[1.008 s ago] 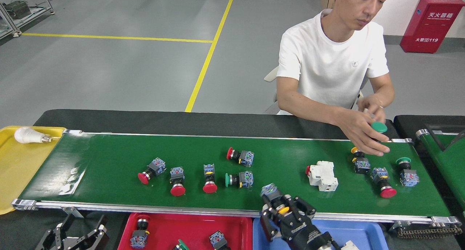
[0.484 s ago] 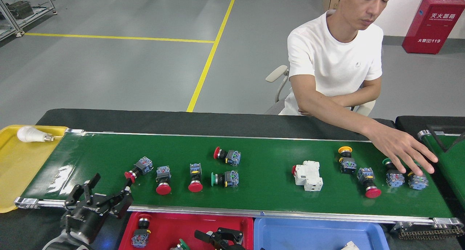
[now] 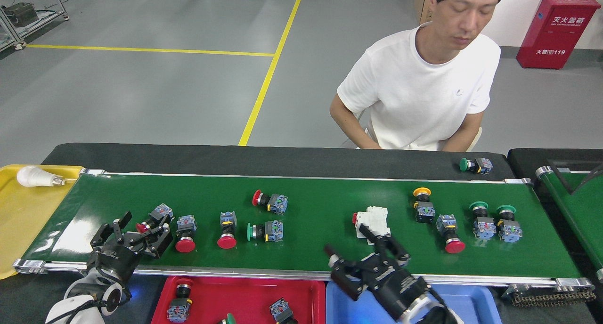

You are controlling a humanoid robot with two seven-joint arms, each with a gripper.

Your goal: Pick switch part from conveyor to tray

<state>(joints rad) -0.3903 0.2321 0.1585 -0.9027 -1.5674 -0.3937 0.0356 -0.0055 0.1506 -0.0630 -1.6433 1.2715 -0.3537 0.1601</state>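
Several switch parts lie on the green conveyor [image 3: 320, 253], with red, green or yellow caps. The leftmost red-capped switch part [image 3: 155, 216] lies right by my left gripper [image 3: 137, 230], which is open low over the belt's front left. My right gripper [image 3: 360, 248] is open and holds nothing. It hangs over the belt's front rail, its far finger reaching the near edge of a white breaker [image 3: 373, 219]. The red tray [image 3: 249, 293] below the rail holds a few switch parts.
A blue tray [image 3: 471, 300] sits right of the red one. A yellow tray [image 3: 19, 215] with a light bulb [image 3: 33, 177] is at the left end. A person sits behind the belt, hands withdrawn. One green switch [image 3: 476, 165] lies on the black table. A second belt [image 3: 574, 206] angles off right.
The parts have ridden left on the belt. My left gripper moved onto the belt beside the leftmost red switch. My right gripper came up from the red tray to the breaker. The person's hand withdrew.
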